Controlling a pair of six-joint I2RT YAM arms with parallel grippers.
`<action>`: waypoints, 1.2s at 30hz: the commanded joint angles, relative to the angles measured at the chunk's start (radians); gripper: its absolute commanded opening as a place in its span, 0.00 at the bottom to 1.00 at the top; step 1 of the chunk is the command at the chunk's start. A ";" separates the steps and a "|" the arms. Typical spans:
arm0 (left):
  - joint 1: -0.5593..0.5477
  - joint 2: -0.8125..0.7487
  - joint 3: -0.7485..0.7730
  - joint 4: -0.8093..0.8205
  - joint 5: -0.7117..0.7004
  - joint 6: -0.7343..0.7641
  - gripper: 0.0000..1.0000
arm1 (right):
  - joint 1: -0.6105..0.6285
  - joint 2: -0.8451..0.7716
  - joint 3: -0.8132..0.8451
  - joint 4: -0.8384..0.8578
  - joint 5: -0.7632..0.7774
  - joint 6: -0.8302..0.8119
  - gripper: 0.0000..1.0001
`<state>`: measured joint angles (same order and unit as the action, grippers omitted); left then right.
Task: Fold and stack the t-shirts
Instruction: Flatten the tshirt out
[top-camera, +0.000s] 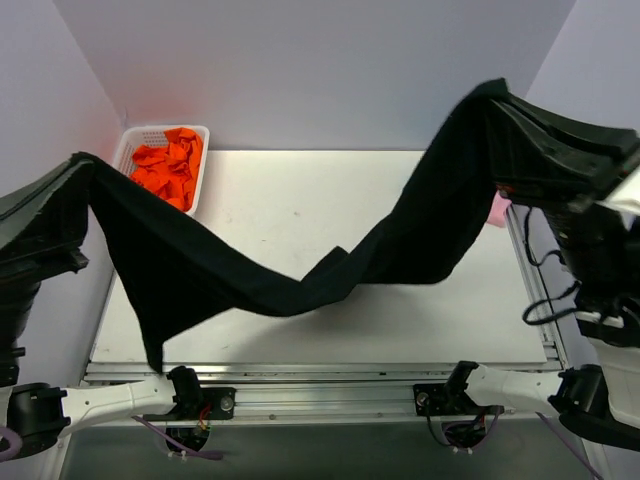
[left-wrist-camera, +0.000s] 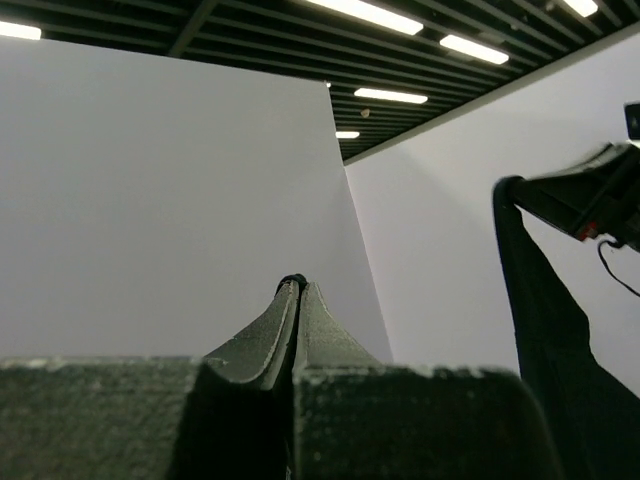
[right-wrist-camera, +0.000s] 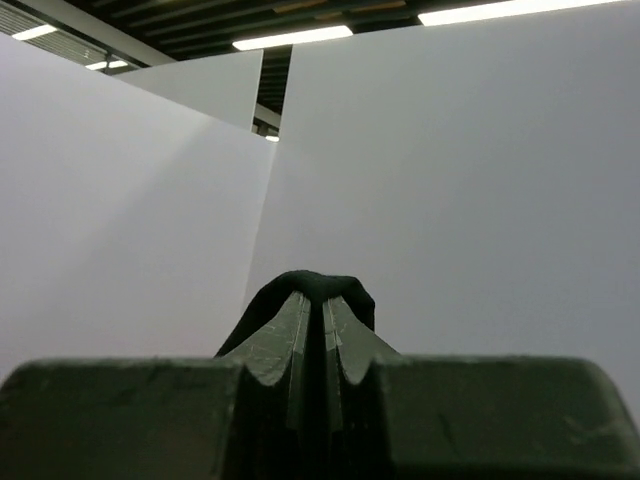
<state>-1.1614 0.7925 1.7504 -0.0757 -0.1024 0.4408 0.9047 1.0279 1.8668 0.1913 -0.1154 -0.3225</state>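
- Left gripper (top-camera: 78, 160), high at the left edge of the top view, has its fingers pressed together on one end of the large black cloth t-shirt (top-camera: 250, 270); its wrist view shows just a sliver of black at the tips.
- Right gripper (top-camera: 497, 92), in the upper right, pinches the other end, with black cloth bunched over its closed fingertips (right-wrist-camera: 290, 330).
- Between them the shirt sags in a long swag over the white table (top-camera: 300, 190), lowest at centre, one corner dangling lower left; whether it touches the table, cannot tell.
- Pink cloth (top-camera: 498, 210) peeks out at the table's right edge, mostly hidden.
- White slotted basket (top-camera: 128, 148) of crumpled orange pieces (top-camera: 170, 165) sits upper left.
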 joint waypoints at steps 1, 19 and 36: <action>0.005 -0.013 -0.063 0.092 0.021 0.070 0.02 | -0.003 0.136 0.098 0.082 0.052 -0.079 0.00; 0.008 0.103 -0.158 0.329 -0.371 0.217 0.02 | -0.288 0.299 0.151 -0.040 0.166 0.167 0.00; 0.064 -0.182 -0.132 -0.092 0.531 -0.276 0.02 | -0.383 -0.259 -0.060 -0.105 -0.604 0.411 0.00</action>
<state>-1.1370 0.6689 1.5581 -0.0971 0.0803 0.2829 0.5613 0.7486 1.7447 0.0917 -0.4973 0.0235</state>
